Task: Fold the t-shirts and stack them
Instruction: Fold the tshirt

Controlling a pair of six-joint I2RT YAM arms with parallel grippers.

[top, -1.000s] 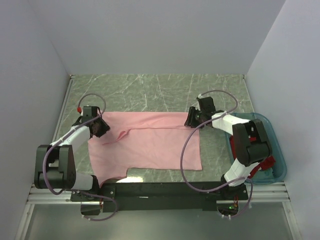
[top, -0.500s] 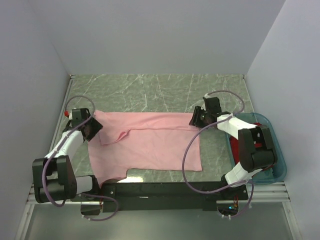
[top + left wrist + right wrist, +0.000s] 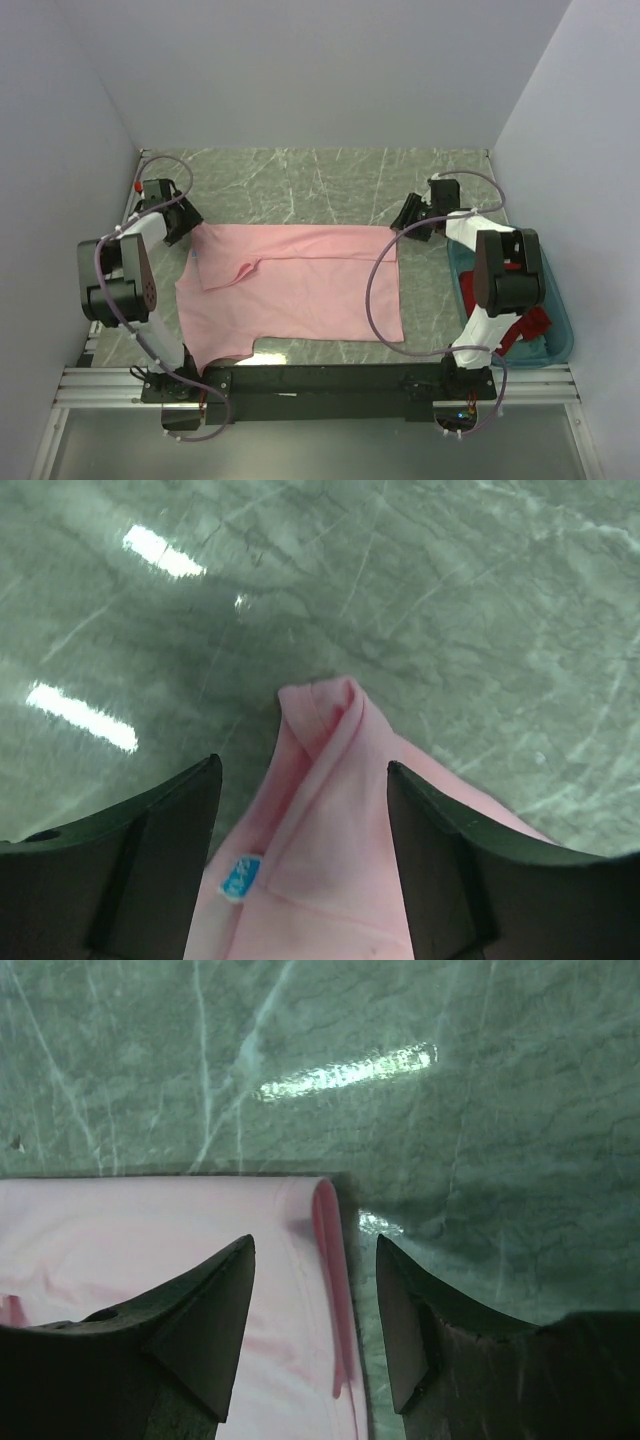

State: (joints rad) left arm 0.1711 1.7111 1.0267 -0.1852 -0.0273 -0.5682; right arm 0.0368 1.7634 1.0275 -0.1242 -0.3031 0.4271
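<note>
As both tools let go and draw outward, the pink t-shirt (image 3: 300, 285) settles flat on the table (image 3: 300, 180), its far edge pulled straight between them.

The left tool (image 3: 302, 780) has its jaws spread and pinches nothing. The shirt's far left corner, slightly rolled, lies just below and ahead of its fingertips, and a small blue label (image 3: 240, 877) shows further back between the jaws. A second ago this tool sat further in over the sleeve with its jaws much narrower. Now it hangs at the corner, clear of the cloth.

The right tool (image 3: 315, 1250) is likewise spread and holds nothing. The shirt's far right corner, with its rolled hem, lies under the gap and off to the tool's left, with bare table ahead and to its right. It has also backed off from the cloth edge it was at a moment ago.

Behind the right tool, toward its arm's base, the red t-shirt (image 3: 532, 325) sits bunched in the teal tub (image 3: 558, 305).

Flattening looks finished, so another fold likely comes next and will need fresh grips on the pink shirt. The red one has yet to be started.
</note>
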